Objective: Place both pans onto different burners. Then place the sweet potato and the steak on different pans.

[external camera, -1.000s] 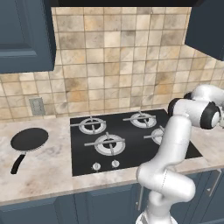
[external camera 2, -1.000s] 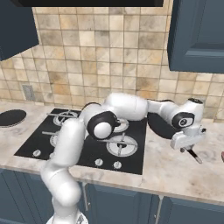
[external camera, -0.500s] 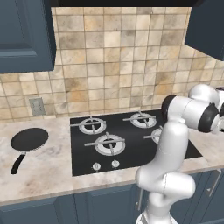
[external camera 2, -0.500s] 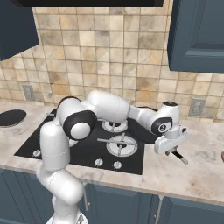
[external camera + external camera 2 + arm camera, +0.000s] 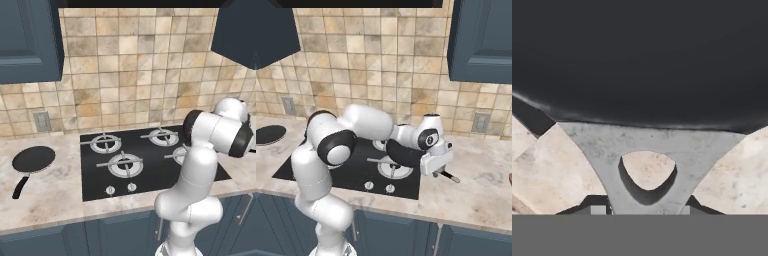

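My gripper [image 5: 434, 163] is shut on the handle of one black pan [image 5: 404, 153]. The pan hangs over the right side of the cooktop, above the near right burner [image 5: 394, 170], and its handle end [image 5: 449, 177] sticks out over the counter. In the hand view the pan's dark bowl [image 5: 640, 60] fills the top and its grey handle bracket [image 5: 645, 145] runs down to my gripper [image 5: 644, 205]. The other pan [image 5: 33, 159] lies on the left counter, handle toward the front. The sweet potato is out of view. A reddish sliver [image 5: 510, 178] at the right edge may be the steak.
The black cooktop [image 5: 95, 185] carries several burners [image 5: 125, 164] and four white knobs [image 5: 110, 189] along its front. The tiled wall has an outlet [image 5: 42, 121], and blue cabinets hang above left and right. My own arm [image 5: 200, 165] covers the cooktop's right part in the left base view.
The arm has swung left with the pan, from over the right counter to over the cooktop's right burners. The other pan has not moved.
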### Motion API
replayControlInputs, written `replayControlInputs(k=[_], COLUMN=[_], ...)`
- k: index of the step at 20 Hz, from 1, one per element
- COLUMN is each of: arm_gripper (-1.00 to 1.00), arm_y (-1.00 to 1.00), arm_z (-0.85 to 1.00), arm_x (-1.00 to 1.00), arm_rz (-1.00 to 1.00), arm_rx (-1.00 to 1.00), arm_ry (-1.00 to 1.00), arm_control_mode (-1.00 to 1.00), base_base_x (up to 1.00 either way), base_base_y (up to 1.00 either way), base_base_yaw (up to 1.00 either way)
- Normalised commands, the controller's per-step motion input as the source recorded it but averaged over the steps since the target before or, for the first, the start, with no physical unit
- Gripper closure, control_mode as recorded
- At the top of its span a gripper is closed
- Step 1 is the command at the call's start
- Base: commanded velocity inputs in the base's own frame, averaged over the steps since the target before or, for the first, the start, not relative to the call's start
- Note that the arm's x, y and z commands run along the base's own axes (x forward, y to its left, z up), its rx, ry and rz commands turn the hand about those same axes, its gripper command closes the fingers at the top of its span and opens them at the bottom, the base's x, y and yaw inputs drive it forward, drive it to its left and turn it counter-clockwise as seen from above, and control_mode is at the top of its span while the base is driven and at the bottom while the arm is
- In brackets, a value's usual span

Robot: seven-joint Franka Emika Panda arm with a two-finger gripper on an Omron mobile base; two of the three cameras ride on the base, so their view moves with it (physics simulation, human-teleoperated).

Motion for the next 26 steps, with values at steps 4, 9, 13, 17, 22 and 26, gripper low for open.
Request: replayControlInputs(k=[4,9,13,17,22,26], arm_gripper=[1.0,1.0,1.0,1.0,1.0,1.0], arm_y=[0.23,0.06,0.0,0.1,0.19,0.16], arm_z=[0.05,0.01,0.0,-0.01,-0.13,-0.18], arm_x=[0.06,0.14,0.23,0.28,0.08,0.01], arm_rz=[0.09,0.06,0.05,0.04,0.01,0.0], arm_rx=[0.0,0.0,0.0,0.0,-0.01,0.0], arm_ry=[0.2,0.21,0.2,0.14,-0.02,-0.1], arm_control_mode=[-1.0,-1.0,-1.0,-1.0,-1.0,-1.0], base_base_x=[0.0,0.0,0.0,0.0,0.0,0.0], base_base_y=[0.0,0.0,0.0,0.0,0.0,0.0], base_base_yaw=[0.0,0.0,0.0,0.0,0.0,0.0])
